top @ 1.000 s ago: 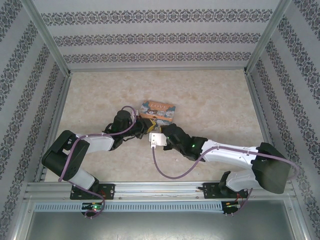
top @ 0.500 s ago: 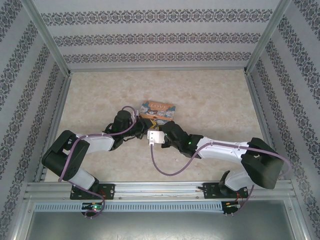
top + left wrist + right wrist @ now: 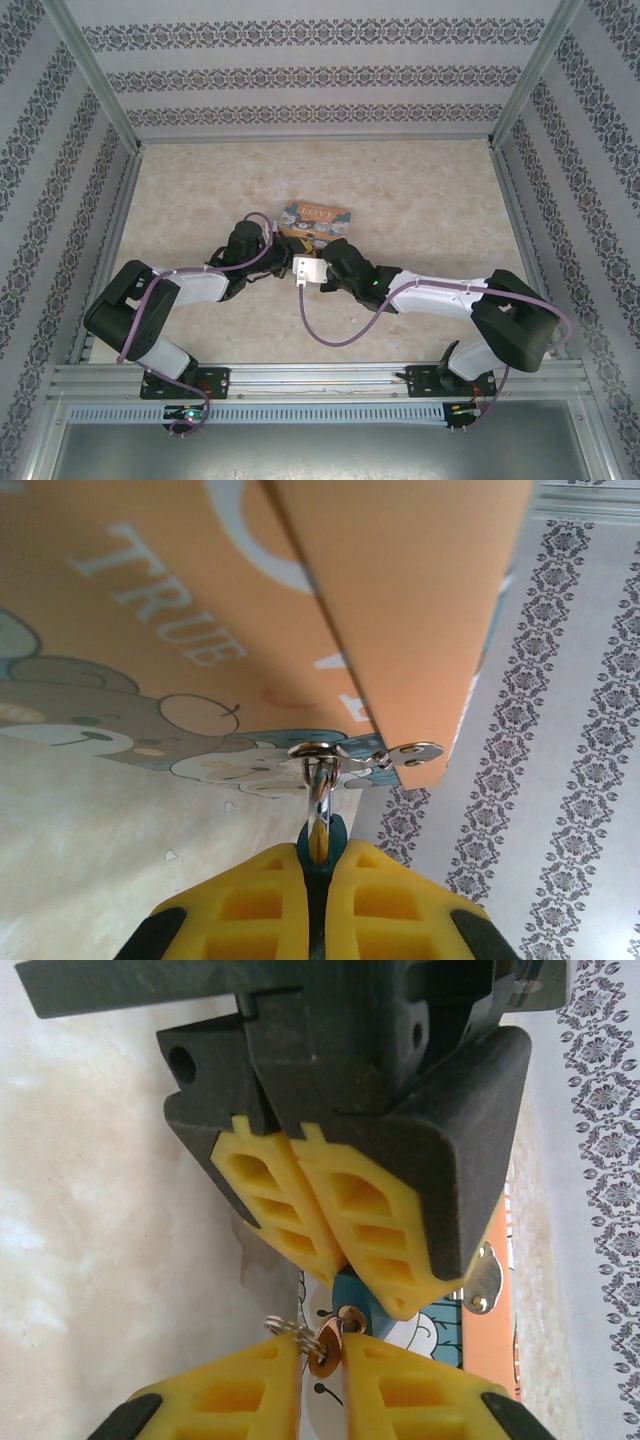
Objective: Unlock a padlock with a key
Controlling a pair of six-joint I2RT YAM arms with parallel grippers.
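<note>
Now L tool (image 3: 318, 858) grips padlock (image 3: 318, 798); R tool (image 3: 322, 1346) closing, still empty.

In white capitals on the orange face of the tin (image 3: 400, 610), upper left of the left wrist view: "TRUE", slanting down toward the right. Just above, at the top edge of that frame, part of a far larger white letter, curved like an O and cut off by the border. In the top external view, near the centre, pale lettering on the lid of the tin (image 3: 316, 221), too small to read with certainty.
</note>
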